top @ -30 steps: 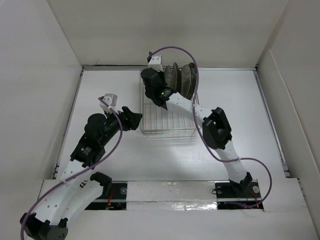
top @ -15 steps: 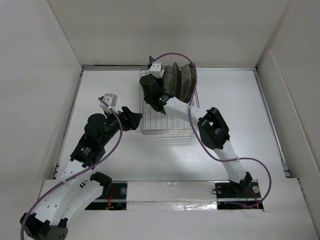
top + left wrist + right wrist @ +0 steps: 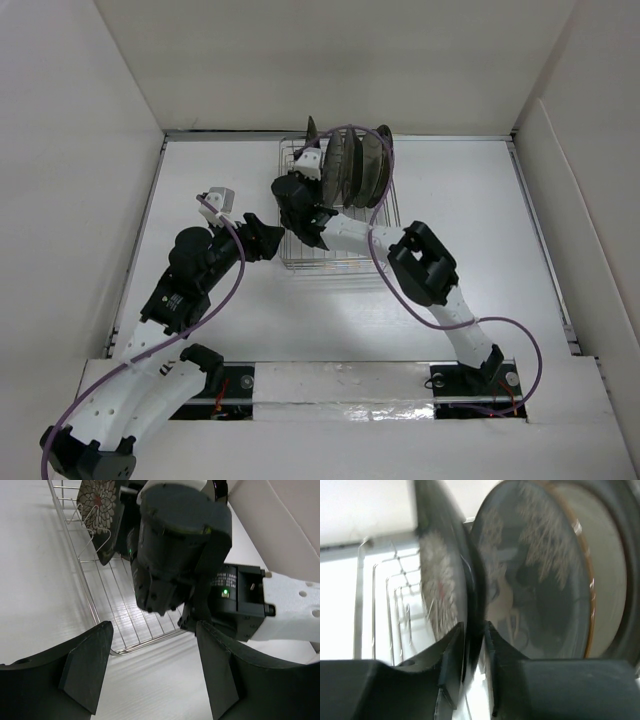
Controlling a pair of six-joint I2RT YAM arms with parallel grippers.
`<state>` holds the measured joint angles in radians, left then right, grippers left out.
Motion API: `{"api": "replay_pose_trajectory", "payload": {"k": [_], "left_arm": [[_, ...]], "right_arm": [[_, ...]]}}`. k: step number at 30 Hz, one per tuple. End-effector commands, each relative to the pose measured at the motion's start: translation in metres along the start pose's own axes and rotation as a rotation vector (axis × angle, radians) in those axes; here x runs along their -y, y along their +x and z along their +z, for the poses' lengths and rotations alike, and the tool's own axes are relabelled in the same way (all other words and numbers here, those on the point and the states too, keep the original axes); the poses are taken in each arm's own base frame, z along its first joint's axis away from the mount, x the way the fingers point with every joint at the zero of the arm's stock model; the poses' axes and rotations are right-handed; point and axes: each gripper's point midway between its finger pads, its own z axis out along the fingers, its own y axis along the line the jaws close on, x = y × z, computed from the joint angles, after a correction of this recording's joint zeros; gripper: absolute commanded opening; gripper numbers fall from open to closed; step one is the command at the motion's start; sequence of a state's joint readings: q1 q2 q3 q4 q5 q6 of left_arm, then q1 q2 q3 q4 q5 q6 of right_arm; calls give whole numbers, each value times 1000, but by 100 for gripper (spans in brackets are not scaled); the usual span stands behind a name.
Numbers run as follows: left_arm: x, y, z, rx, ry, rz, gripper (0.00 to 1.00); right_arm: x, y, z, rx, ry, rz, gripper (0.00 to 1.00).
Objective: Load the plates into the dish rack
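The right hand [image 3: 472,632] straddles the edge of the black square plate [image 3: 437,585], with one finger on each face. Whether the fingers press the plate cannot be told. This plate stands upright in the dish rack [image 3: 127,615], and the grey round plate [image 3: 530,580] stands just beyond the hand's right finger. The left hand [image 3: 152,665] is spread wide above the tabletop [image 3: 35,580], and the rack's corner lies directly ahead of it.

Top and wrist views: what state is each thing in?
Dish rack: loaded at its far end.
Black square plate: upright in the rack.
Grey round plate: upright beside it.
Cream-centred plate: upright behind that.
Left end effector: open, empty.
Right end effector: astride the square plate's edge; grip unclear.
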<state>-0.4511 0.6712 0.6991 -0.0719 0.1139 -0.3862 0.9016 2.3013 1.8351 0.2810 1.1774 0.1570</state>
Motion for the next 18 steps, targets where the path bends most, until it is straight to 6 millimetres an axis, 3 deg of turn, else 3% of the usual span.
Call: {"api": "replay_pose_trajectory", "payload": {"k": [1, 11, 15, 18], "left_arm": [[11, -16, -2, 54, 38, 2, 64], [2, -20, -4, 80, -16, -35, 63], [-5, -30, -6, 111, -66, -50, 64], [-14, -39, -8, 148, -111, -63, 65]], "right_arm": [[-6, -38, -28, 35, -30, 173, 31], [-5, -27, -48, -40, -98, 240, 44], [2, -34, -54, -49, -119, 269, 60], [9, -47, -60, -50, -146, 296, 66]]}}
